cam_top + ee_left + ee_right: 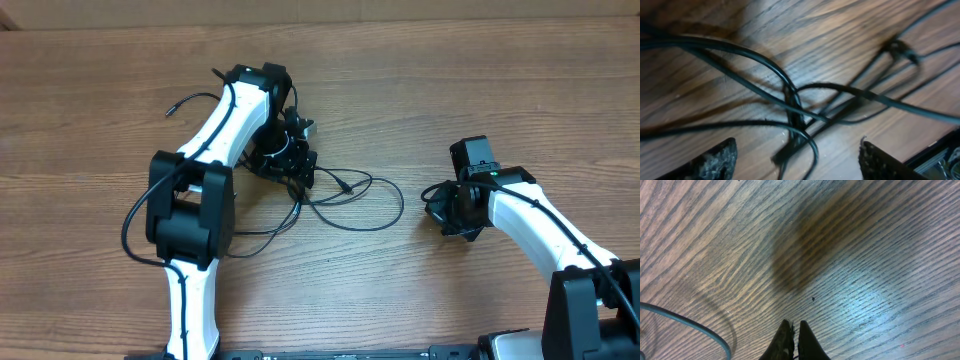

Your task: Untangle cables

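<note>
Wood-grain tabletop [450,80] fills every view, carrying only the arms and the cables [345,195]. These are thin black cords, light and limp by the look of them. They should slide on the wood and drag their neighbours along when one is pulled. A firm pinch on a single strand close to a crossing therefore seems a better hold than a grab at the whole bundle.

The left gripper [800,162] stands with its jaws wide apart, clamping nothing. The knot [795,110], where several strands cross, lies on the wood just ahead of the left gripper, roughly centred between its fingers, and loose loops trail away from it. The right gripper [794,340] sits well apart from the left gripper, pinched together with nothing visible between its tips.
</note>
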